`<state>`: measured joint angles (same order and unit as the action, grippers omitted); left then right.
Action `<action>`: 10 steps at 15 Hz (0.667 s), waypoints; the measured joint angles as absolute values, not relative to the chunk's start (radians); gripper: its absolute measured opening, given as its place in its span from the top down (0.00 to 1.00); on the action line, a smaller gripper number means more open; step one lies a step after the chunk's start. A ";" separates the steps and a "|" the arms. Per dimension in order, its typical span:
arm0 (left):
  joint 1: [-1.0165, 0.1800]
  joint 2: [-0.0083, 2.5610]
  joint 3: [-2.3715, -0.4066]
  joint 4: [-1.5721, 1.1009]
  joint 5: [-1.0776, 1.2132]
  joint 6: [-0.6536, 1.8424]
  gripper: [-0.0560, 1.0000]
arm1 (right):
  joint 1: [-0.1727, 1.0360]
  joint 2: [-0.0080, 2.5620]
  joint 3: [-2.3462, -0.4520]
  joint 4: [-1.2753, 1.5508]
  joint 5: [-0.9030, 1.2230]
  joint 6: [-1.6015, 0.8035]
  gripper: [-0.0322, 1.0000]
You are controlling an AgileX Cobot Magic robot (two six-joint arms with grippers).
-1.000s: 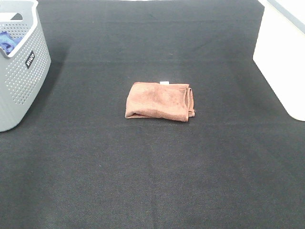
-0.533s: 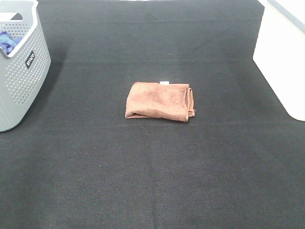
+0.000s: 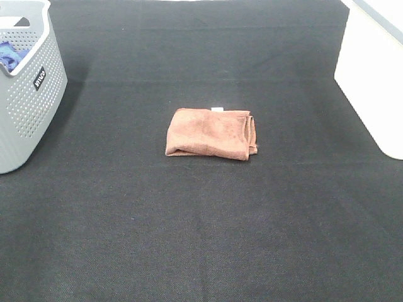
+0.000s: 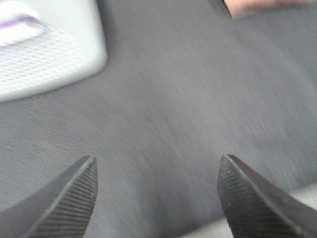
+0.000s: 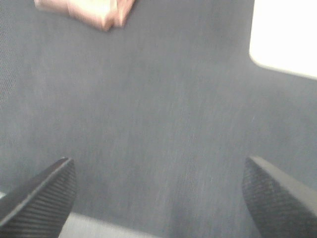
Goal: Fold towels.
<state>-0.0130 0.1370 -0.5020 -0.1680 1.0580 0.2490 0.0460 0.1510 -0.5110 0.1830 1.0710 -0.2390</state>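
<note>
Starting at far left — basket: a grey plastic laundry basket (image 3: 28,94) with rounded corners and walls pierced by rows of small holes fills the upper left of the exterior high view; a small dark label sits on its side.
Basket contents: a blue cloth (image 3: 11,55) shows just over the rim, crumpled.
Table: the table (image 3: 201,239) is covered in a black, finely woven matte fabric with a faint grid texture.
Towel: the reddish-brown towel (image 3: 211,133) lies folded into a soft rectangular pad at the centre of the frame, well apart from the basket; its pile looks fuzzy, stacked layer edges show along its right side, and a small white tag (image 3: 216,109) pokes out at its far edge.
White block: a smooth white box-like object (image 3: 371,82) with rounded corners occupies the upper right.
Left fingers: in the left wrist view the left gripper (image 4: 156,186) has its dark, ridged fingers (image 4: 74,196) spread wide, holding nothing, above bare table, the basket blurred nearby.
Right fingers: the right gripper (image 5: 158,191) likewise shows ribbed black fingers (image 5: 47,191) far apart and empty, the towel blurred beyond them.
</note>
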 joint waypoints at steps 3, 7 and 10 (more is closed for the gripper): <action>-0.009 0.017 -0.502 -0.168 1.059 0.249 0.32 | 0.046 0.026 -0.511 0.183 1.071 -0.239 0.14; -0.009 -0.004 -0.502 -0.168 1.059 0.249 0.32 | 0.046 -0.007 -0.511 0.183 1.072 -0.239 0.14; -0.009 -0.004 -0.502 -0.168 1.059 0.249 0.32 | 0.046 -0.007 -0.511 0.183 1.073 -0.239 0.14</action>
<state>-0.0090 -0.0040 -0.5020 -0.1680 1.0590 0.2490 0.0460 -0.0070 -0.5110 0.1830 1.0730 -0.2390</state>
